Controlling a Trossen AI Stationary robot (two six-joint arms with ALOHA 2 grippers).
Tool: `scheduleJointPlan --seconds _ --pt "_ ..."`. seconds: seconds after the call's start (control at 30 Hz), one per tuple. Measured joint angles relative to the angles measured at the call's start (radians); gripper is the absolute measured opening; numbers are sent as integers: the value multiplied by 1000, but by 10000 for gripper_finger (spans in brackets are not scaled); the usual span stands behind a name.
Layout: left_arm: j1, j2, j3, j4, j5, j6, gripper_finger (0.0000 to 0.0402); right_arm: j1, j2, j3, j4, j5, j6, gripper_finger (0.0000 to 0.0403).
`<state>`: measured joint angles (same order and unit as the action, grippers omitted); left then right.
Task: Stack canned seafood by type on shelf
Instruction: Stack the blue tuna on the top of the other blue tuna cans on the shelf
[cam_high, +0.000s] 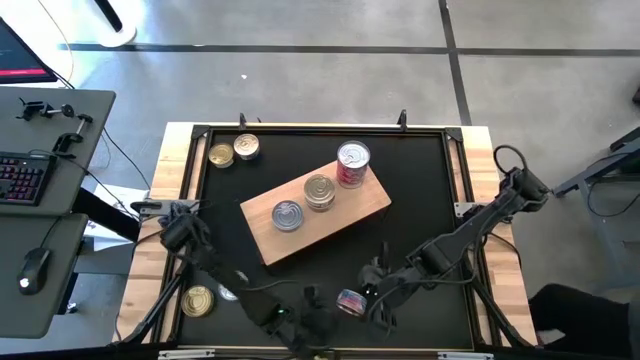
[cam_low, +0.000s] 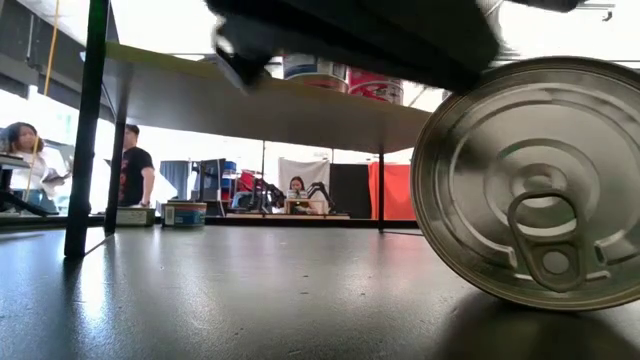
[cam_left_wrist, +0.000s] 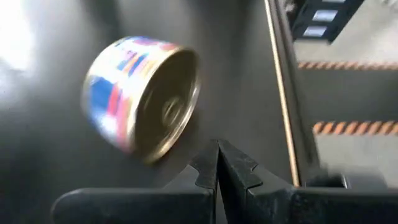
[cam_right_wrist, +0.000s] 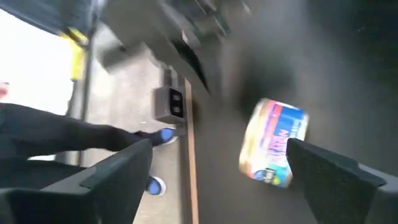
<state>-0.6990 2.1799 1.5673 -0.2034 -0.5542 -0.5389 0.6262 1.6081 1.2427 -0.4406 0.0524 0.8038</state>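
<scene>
A blue-and-red labelled tin (cam_high: 351, 300) lies on its side on the counter (cam_high: 420, 180) at bottom centre of the high view, its axis level rather than upright. It sits just beside the right gripper (cam_high: 377, 297), between that and the left gripper (cam_high: 315, 318); the right looks nearer. The right jaws stand wide, tin off one finger, not held. The left jaws are pressed together and empty. The right arm reaches low from the right edge. The shelf (cam_high: 375, 195) with three tins lies mid-frame.

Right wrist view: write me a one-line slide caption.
Right pincer open on the black tabletop, a blue-and-pink labelled tin lying on its side between its fingers.
</scene>
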Motion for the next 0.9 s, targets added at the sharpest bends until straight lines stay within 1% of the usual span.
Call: scheduleJointPlan --seconds 0.13,0.23,0.37,0.5,0.63,0.77,0.9 --pt "-58 -87 0 -218 -129 -27 0 31 61 0 -14 55 -1 364" --pt "-102 -160 0 -374 -228 -135 0 50 106 0 -28 102 5 364" --pt "-151 -245 0 -507 -334 -278 0 49 125 0 -63 169 55 364" --pt "-189 -301 0 -576 -429 -342 0 48 125 0 -72 208 70 364" --pt "-209 -328 0 -637 -453 -349 0 48 126 0 -49 212 70 364" --pt "-215 -334 0 -726 -452 -376 0 49 128 1 -53 263 81 364" --pt "-216 -334 0 -799 -444 -437 0 48 166 75 -101 281 61 364"
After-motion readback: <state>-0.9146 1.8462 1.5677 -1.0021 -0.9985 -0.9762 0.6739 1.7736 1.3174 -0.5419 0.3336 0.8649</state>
